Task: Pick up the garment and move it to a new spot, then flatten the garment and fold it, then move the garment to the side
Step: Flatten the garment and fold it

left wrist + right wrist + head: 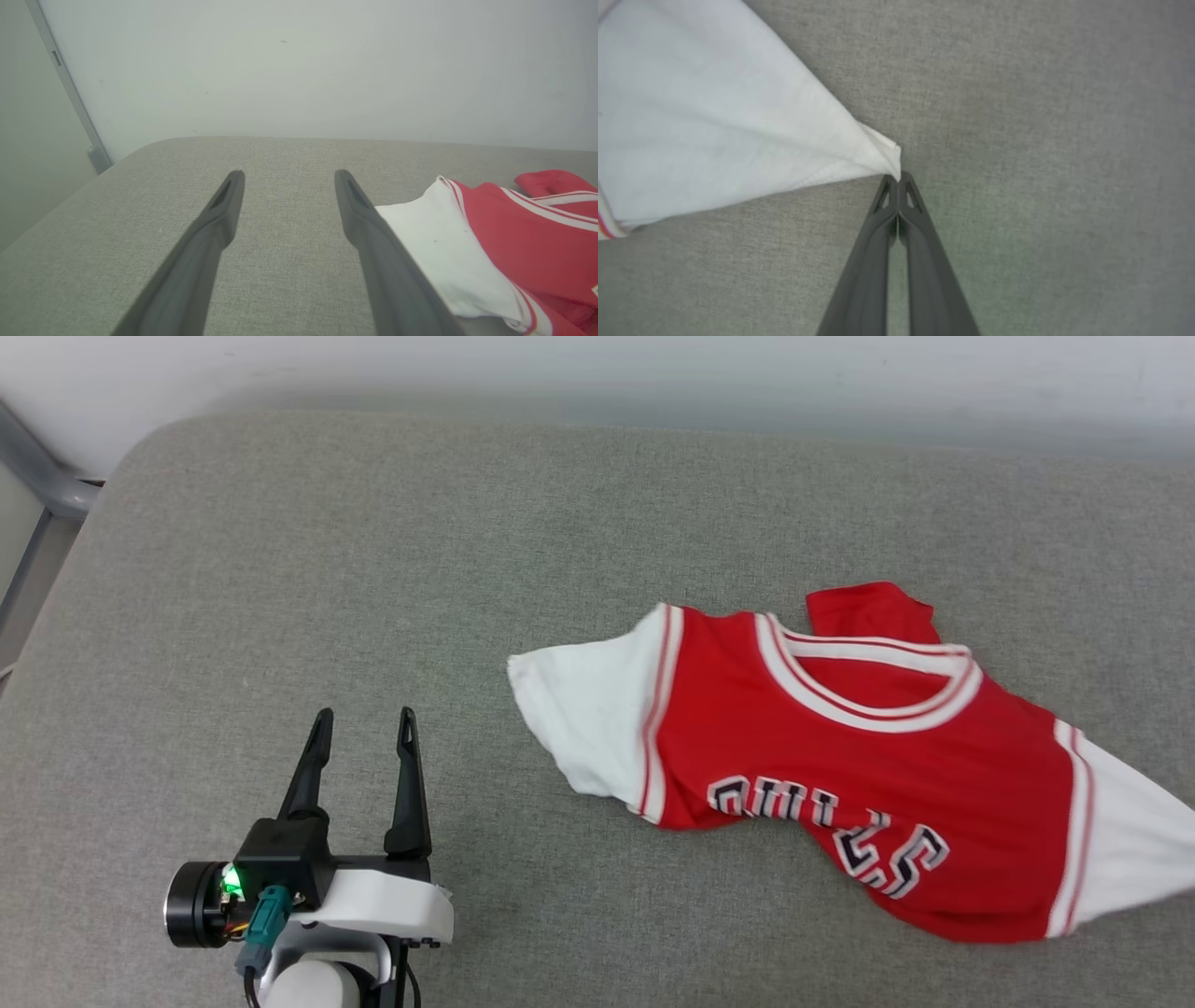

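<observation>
Looking through the head camera, I see the garment (840, 775) lying rumpled and front up on the right half of the grey padded surface (373, 569). Its collar is toward the far wall (653, 373), and its black, white-outlined lettering reads upright from my side. One white sleeve (583, 719) points toward the middle of the surface. The other white sleeve (1130, 840) narrows as it runs off the right edge of the picture. The left gripper (365, 714) sits at the lower left with its jaws spread and nothing between them, well apart from the shirt. In the left wrist view, the left gripper (288, 173) holds its two dark fingers wide over bare grey fabric. The garment (528, 233) lies off to the right, its near white sleeve partly hidden behind the right-hand finger. In the right wrist view, the right gripper (898, 177) has its fingers pressed together, clamped on the bunched tip of the garment (714, 130). The white sleeve cloth fans out from that pinch toward the upper left, with a sliver of red stripe at the left edge and grey surface underneath.
</observation>
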Motion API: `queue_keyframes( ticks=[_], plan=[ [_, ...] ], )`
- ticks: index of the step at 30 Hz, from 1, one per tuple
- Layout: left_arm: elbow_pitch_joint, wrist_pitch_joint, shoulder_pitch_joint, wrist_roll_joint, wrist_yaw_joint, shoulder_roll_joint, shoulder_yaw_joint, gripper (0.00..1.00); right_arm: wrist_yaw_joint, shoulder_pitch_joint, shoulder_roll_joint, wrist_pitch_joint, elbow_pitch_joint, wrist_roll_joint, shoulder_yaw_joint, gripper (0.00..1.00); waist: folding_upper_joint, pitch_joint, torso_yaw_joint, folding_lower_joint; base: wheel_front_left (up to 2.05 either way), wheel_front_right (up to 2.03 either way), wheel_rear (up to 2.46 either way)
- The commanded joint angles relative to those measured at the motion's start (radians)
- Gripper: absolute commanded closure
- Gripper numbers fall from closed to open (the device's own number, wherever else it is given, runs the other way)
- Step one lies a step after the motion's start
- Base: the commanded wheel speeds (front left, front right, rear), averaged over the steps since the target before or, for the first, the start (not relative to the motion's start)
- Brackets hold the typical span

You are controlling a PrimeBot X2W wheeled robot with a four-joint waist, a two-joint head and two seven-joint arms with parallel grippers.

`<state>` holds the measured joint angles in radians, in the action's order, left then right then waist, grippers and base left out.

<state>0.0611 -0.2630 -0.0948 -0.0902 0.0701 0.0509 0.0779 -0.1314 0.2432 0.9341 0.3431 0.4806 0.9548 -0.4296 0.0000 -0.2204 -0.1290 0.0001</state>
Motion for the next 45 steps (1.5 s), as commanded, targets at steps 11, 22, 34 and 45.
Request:
queue_keyframes(
  ticks=[11, 22, 34, 45],
  plan=[
    [0.012, -0.003, 0.020, 0.023, -0.018, -0.001, -0.015, 0.00, 0.001, -0.057, -0.097, -0.041, 0.107, -0.021, 0.101, 0.57, 0.0000, 0.020, 0.014, -0.0001, 0.00, 0.00, 0.00],
    [0.009, -0.003, -0.004, 0.045, -0.057, 0.019, -0.052, 0.00, 0.001, -0.019, -0.202, -0.426, -0.019, -0.273, 0.284, 0.00, 0.0000, 0.062, 0.043, -0.0001, 0.00, 0.00, 0.00],
    [0.057, -0.003, -0.196, 0.040, -0.164, 0.118, -0.033, 0.00, 0.001, -0.125, -0.533, -0.530, -0.354, -0.620, 0.496, 0.00, 0.0000, 0.063, 0.083, -0.0001, 0.00, 0.00, 0.00],
    [0.201, 0.245, -0.508, -0.102, -0.199, 0.279, 0.169, 0.00, 0.001, -0.170, -0.635, -0.469, -0.477, -0.716, 0.485, 0.00, 0.0000, 0.022, 0.129, -0.0001, 0.00, 0.00, 0.00]
  ],
)
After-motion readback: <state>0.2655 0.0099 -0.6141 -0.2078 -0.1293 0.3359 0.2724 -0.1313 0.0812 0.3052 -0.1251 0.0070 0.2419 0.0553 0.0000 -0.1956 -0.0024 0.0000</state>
